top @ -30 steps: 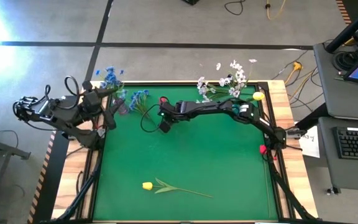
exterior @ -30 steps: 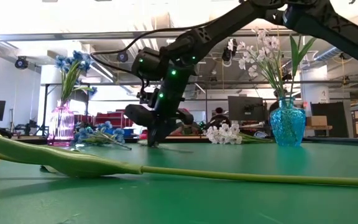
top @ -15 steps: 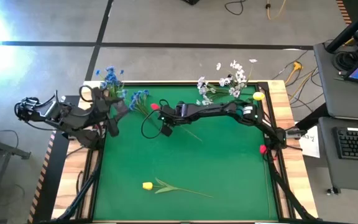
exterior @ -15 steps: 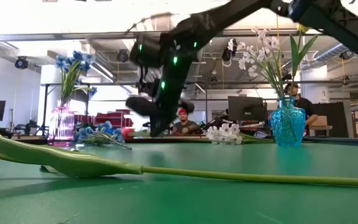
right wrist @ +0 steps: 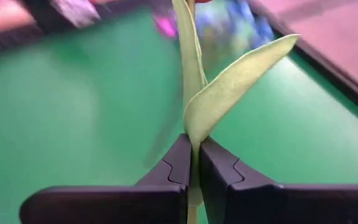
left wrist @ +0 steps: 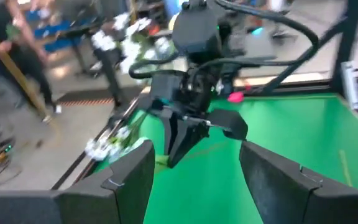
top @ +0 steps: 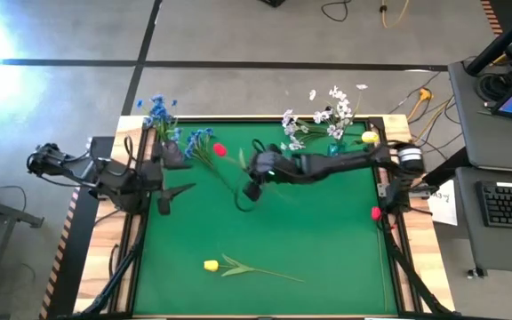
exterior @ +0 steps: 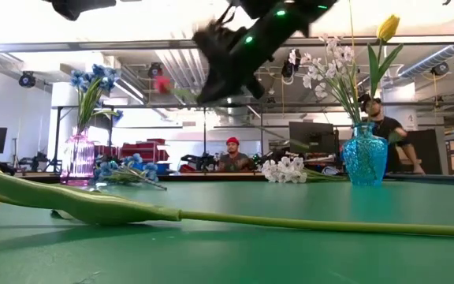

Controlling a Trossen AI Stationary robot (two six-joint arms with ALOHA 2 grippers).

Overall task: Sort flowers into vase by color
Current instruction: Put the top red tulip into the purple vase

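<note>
Sorting looks partly done, judging from the high view: blue flowers [top: 157,111] stand in a vase at the upper left corner of the green table [top: 327,240], white sprays [top: 332,111] and a yellow tulip [top: 369,137] stand in a vase at the upper right, while loose blue flowers [top: 198,138] lie near the upper left corner and a second yellow tulip [top: 210,265] lies low in the frame, left of centre, both still to be placed. Mid-frame, the right gripper [top: 251,184] carries a red tulip [top: 220,150], its head showing just left of the arm; the left gripper [top: 169,191] is coming down and in over the left edge of the table. The low view adds heights: the red tulip [exterior: 161,83] is well up in the air at upper centre, the pink vase [exterior: 78,158] and blue vase [exterior: 364,156] stand at left and right, and more white blossoms [exterior: 286,169] lie on the table beside the blue vase, also unsorted; people sit in the room behind. The left wrist view shows the left gripper's fingers [left wrist: 129,180] spread wide with nothing between them, and the right arm ahead. Only the right wrist view shows the grip: the right gripper's fingers [right wrist: 174,163] are pinched tight on the green stem [right wrist: 189,134] just below a leaf.
</note>
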